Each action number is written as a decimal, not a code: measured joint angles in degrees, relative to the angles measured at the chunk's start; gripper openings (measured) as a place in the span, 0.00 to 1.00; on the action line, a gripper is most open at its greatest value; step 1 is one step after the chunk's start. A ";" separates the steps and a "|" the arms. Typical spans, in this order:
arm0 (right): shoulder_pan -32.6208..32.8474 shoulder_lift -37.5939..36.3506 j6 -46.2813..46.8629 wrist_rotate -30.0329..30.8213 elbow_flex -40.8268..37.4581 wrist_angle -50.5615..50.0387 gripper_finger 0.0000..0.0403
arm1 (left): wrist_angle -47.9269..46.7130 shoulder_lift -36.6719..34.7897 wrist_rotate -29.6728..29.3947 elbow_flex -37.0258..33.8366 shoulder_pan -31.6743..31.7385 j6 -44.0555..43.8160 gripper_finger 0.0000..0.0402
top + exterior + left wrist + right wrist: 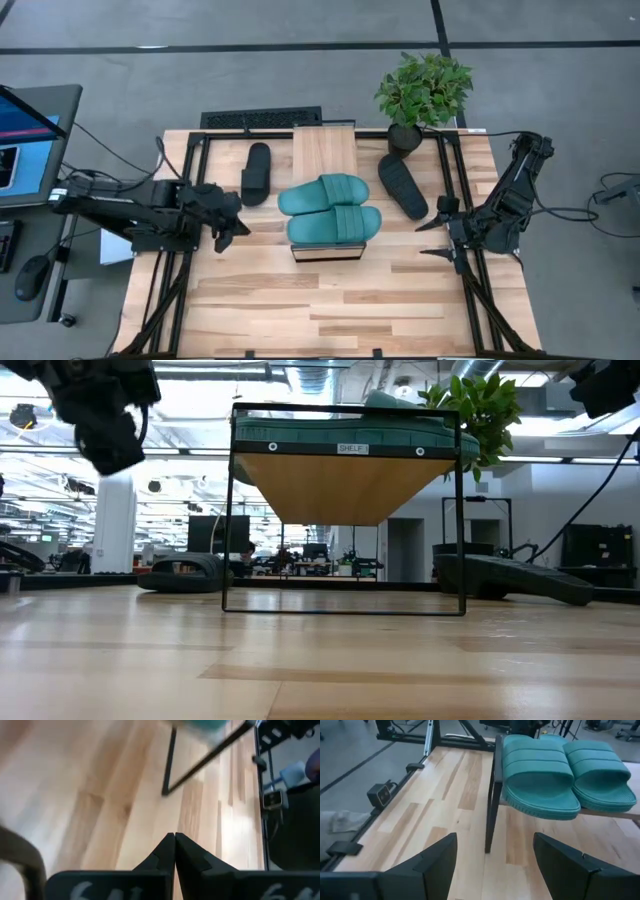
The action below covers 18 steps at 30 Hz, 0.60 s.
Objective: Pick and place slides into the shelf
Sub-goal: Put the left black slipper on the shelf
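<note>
Two teal slides (330,208) lie side by side on the near part of the shelf's top (325,150), a light-wood plank on thin black legs (228,510); the right wrist view shows them too (537,775), toes overhanging the edge. One black slide (256,173) lies sole-down on the table left of the shelf, the other (403,185) to its right; the low view shows both (185,572) (510,577). My left gripper (232,222) hovers shut left of the shelf, over bare tabletop (174,837). My right gripper (428,240) is open right of the shelf, facing it (495,845).
A potted plant (422,95) stands at the table's far right, just beyond the right black slide. Black frame rails (185,200) run along the table's left and right sides. A keyboard (260,118) lies past the far edge. The near half of the tabletop (320,310) is bare wood.
</note>
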 joint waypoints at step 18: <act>-0.02 0.04 -7.56 13.59 0.00 0.50 0.63 | -2.42 0.07 -3.56 -2.79 -1.41 6.97 0.00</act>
